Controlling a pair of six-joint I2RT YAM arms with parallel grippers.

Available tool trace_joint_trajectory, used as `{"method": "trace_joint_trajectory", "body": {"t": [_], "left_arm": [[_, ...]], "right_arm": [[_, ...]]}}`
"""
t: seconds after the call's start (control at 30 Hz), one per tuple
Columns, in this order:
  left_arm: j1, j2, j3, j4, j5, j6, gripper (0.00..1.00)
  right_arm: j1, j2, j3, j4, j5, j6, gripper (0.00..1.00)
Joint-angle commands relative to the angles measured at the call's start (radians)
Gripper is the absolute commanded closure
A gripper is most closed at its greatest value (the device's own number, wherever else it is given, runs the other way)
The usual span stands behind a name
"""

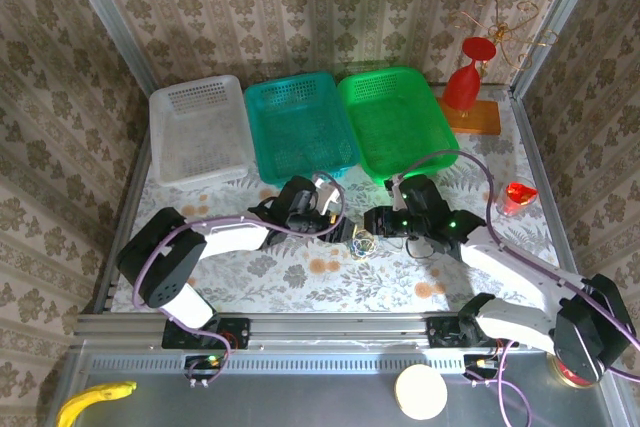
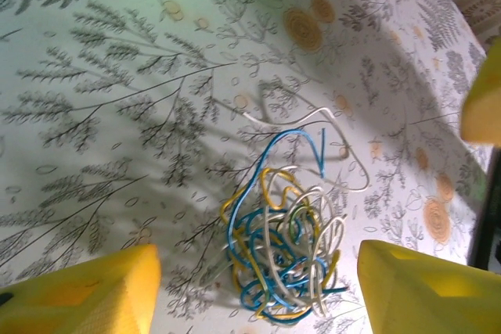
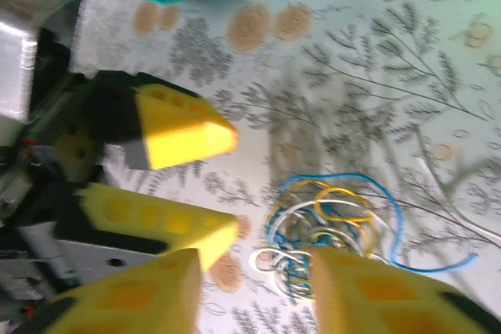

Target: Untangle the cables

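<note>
Since the cables (image 2: 286, 260) lie as one tight knot of blue, yellow and cream strands on the table (image 2: 117, 76), midway between the two arms, the step in hand looks like getting a first clean hold. It would go best if each gripper took a different strand rather than the ball itself. One blue end and one cream loop stick out of the bundle in the left wrist view. Those free ends seem the sensible places to pinch, close to the knot, so that a slow pull apart loosens it rather than tightens it. The left gripper (image 2: 258, 267) hangs over the bundle with its yellow fingers spread wide, the knot between them and nothing pinched. The right gripper (image 3: 254, 267) faces it from the opposite side, fingers also apart and empty, with the knot just beside one finger and partly hidden under it. From above, both arms reach forward and bend inward, wrists angled down, tips near each other over the tangle.
</note>
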Motion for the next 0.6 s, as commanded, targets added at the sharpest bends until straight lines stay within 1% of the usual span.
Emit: {"method": "trace_joint_trajectory", "body": {"t": [0.0,0.1,0.3,0.57], "left_arm": [[0.013,-0.051,-0.025,0.016,-0.038,-0.016,0.3],[0.021,-0.072,-0.039,0.026,-0.053,-0.025,0.29],[0.027,-0.107,-0.051,0.021,-0.073,-0.029,0.29],[0.029,-0.143,-0.061,0.011,-0.084,-0.031,0.28]], "right_arm": [[-0.007,0.049,0.0,-0.055,0.078,-0.048,0.48],[-0.009,0.097,0.006,-0.039,0.088,-0.064,0.46],[-0.014,0.189,0.027,-0.018,0.123,-0.092,0.46],[-0.03,0.271,0.046,0.019,0.139,-0.106,0.54]]}}
